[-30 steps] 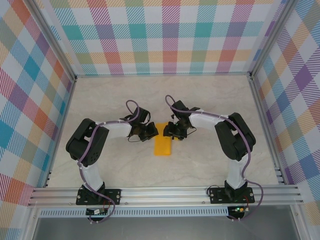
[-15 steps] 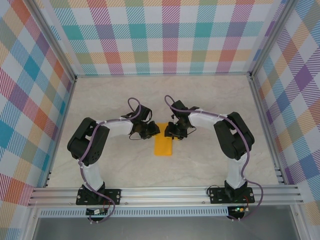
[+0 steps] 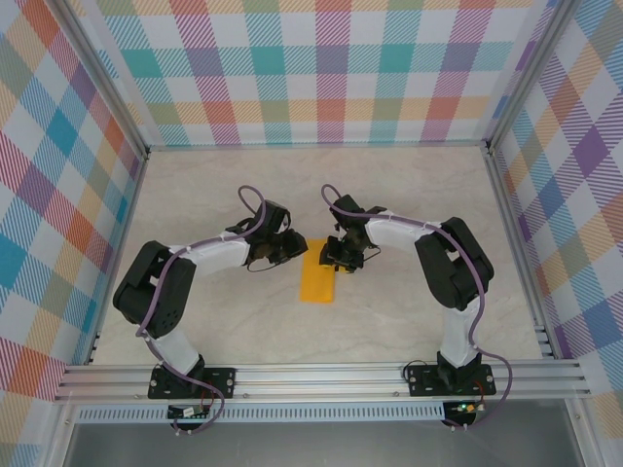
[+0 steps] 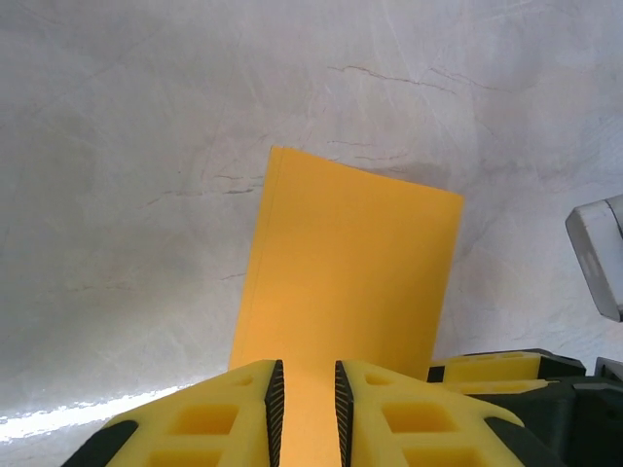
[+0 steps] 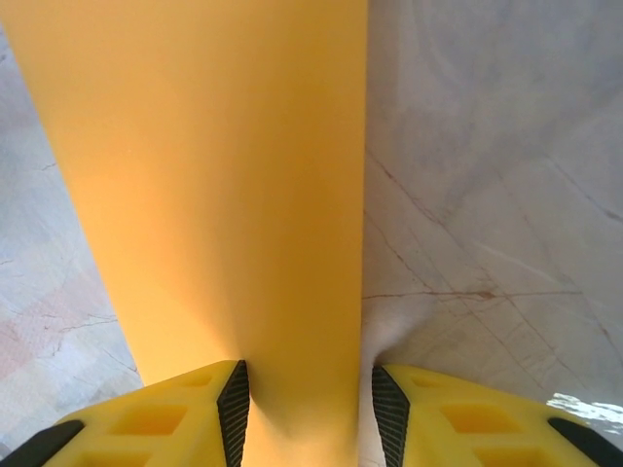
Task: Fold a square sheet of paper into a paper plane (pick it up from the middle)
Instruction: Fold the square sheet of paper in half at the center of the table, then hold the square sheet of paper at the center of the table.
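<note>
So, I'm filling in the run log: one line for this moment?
sheet of paper: folded strip on table | left hand: open, at its end | right hand: open, straddling it

From above, the far end of the square sheet of paper (image 3: 318,284) lay hidden beneath the left end effector (image 3: 292,250) and right end effector (image 3: 337,256); contact was unreadable.
</note>
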Available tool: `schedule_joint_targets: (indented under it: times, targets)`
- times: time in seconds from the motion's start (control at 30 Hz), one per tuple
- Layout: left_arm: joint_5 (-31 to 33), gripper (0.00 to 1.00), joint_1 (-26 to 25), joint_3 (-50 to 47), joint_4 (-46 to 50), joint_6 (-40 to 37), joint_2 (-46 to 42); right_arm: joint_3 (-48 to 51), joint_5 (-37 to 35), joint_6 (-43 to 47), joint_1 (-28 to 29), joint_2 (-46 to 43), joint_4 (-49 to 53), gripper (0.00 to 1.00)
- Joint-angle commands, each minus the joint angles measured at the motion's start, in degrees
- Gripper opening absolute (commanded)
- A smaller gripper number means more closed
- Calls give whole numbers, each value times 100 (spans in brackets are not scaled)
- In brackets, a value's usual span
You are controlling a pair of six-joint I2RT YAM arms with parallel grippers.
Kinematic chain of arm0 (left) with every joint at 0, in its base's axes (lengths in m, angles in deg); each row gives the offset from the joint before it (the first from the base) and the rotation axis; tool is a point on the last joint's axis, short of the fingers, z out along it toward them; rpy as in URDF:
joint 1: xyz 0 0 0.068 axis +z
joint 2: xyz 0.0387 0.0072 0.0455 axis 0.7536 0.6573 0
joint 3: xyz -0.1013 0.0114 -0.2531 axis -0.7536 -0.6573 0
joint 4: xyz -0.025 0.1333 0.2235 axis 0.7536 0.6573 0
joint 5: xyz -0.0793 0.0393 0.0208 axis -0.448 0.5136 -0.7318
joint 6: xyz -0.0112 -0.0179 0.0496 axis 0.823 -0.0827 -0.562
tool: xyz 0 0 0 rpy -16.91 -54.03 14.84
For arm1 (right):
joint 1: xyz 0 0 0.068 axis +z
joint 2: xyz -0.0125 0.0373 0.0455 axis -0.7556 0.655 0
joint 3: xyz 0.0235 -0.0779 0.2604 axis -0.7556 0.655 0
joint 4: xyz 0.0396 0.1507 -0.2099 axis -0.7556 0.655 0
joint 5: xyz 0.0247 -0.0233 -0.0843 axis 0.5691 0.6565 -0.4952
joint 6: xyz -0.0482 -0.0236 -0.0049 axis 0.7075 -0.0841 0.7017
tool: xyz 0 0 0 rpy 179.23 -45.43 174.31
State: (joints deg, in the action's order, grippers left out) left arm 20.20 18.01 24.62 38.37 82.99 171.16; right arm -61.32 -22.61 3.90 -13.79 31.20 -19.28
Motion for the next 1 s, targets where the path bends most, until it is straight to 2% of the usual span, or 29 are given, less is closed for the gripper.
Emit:
schedule_joint_targets:
  times: [0.0, 0.53, 0.97]
  targets:
    - [60, 24, -70, -126, -202, 79, -148, 37, -314, -36, 0, 368, 112, 41]
    - [-238, 24, -66, -98, -283, 27, 27, 29, -286, 47, -4, 533, 188, 44]
    - [-743, 17, -127, 52, -443, 6, 447, 11, -323, 60, -4, 622, 258, 44]
